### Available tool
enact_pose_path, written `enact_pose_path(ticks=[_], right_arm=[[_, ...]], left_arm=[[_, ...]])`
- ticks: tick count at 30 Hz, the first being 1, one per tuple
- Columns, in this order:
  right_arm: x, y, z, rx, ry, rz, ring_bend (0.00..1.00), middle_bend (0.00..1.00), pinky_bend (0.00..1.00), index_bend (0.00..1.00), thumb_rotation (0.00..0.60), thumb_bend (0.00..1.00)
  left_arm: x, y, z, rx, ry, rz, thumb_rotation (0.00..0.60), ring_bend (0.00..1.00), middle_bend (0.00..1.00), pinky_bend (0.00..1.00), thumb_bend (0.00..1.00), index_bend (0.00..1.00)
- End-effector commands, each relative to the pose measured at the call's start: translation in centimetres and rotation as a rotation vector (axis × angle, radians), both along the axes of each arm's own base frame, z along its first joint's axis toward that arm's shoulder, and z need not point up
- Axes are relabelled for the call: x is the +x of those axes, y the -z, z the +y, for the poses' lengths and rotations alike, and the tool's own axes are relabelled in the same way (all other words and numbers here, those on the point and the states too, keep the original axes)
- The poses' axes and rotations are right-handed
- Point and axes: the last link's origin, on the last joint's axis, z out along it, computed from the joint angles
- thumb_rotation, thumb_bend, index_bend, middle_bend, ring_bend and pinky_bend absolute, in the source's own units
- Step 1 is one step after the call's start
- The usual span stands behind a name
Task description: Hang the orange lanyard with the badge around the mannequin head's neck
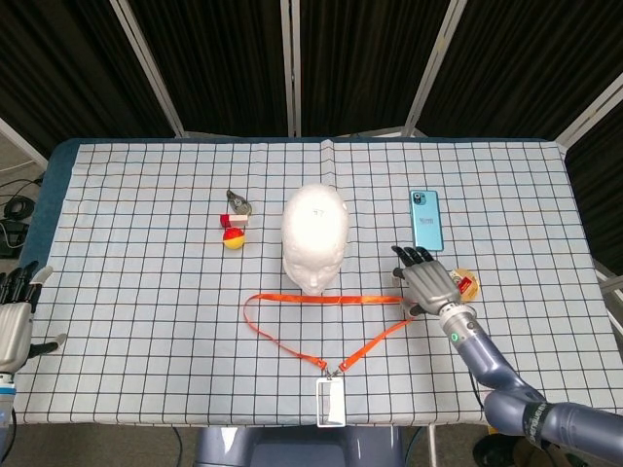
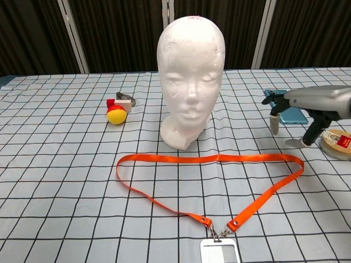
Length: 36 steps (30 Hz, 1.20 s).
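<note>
The white mannequin head (image 1: 314, 236) (image 2: 190, 76) stands upright mid-table, facing the front edge. In front of it the orange lanyard (image 1: 326, 299) (image 2: 211, 159) lies flat in a loop, its clear badge (image 1: 331, 401) (image 2: 220, 252) at the front edge. My right hand (image 1: 425, 280) (image 2: 299, 112) hovers palm down, fingers spread, just above the lanyard's right corner, holding nothing. My left hand (image 1: 14, 321) stays off the table's left edge, fingers apart and empty; the chest view does not show it.
A teal phone (image 1: 425, 219) (image 2: 285, 106) lies right of the head. A round tin (image 1: 465, 283) (image 2: 337, 143) sits beside my right hand. A yellow and red ball (image 1: 234, 238) (image 2: 115, 114) and a small metal clip (image 1: 238, 203) lie left of the head.
</note>
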Motion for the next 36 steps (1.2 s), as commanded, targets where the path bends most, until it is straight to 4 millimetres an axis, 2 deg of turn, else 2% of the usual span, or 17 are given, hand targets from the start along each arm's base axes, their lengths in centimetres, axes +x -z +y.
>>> enact_pose_path(ticks=[1,8,25,36], right_arm=[[0.3,1.3,-0.2,0.014,0.003,0.027,0.00,0.00,0.00,0.46,0.600,0.29],[0.4,2.7,-0.3,0.019,0.008,0.080,0.00,0.00,0.00,0.46,0.600,0.29],[-0.8,3.8,0.0,0.012,0.030,0.184,0.00,0.00,0.00,0.48,0.600,0.30],[-1.8,4.2,0.0,0.011,0.023,0.212,0.00,0.00,0.00,0.59,0.600,0.34]], left_arm=[[0.0,0.1,0.0,-0.005,0.000,0.000,0.600,0.00,0.00,0.00,0.00,0.00],[0.1,0.2,0.0,-0.007,0.003,-0.001,0.600,0.00,0.00,0.00,0.00,0.00],[0.2,0.0,-0.1,-0.005,0.010,-0.010,0.600,0.00,0.00,0.00,0.00,0.00],[0.1,0.1,-0.1,-0.008,0.007,-0.008,0.600,0.00,0.00,0.00,0.00,0.00]])
